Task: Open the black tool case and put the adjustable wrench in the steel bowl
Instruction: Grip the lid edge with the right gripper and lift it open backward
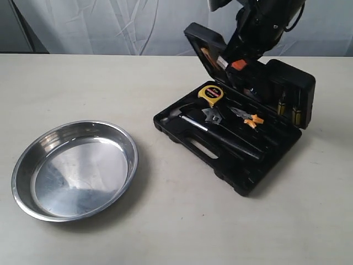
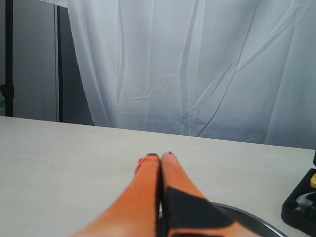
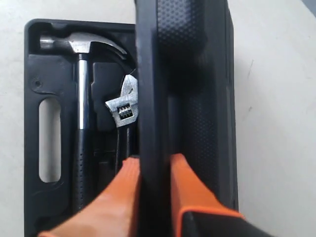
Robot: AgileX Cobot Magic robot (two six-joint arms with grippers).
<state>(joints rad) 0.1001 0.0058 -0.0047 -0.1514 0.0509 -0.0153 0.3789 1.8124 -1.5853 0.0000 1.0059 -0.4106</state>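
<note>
The black tool case, right of centre, is opened, its lid pinched and held raised by the right gripper, while the adjustable wrench is yet to be lifted from its recess into the empty steel bowl, lower left; the left gripper is closed on nothing.

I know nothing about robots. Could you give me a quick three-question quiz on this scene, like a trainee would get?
1. True or false: the adjustable wrench lies in the steel bowl.
2. What do the right arm's fingers clamp?
A. the hammer
B. the raised lid of the black tool case
C. the tape measure
3. Fill in the blank: the left arm's fingers are pressed ____ and hold nothing.

Key: 1 false, the wrench sits in the case beside the hammer, and the bowl holds nothing. 2 B. 3 shut.
</note>
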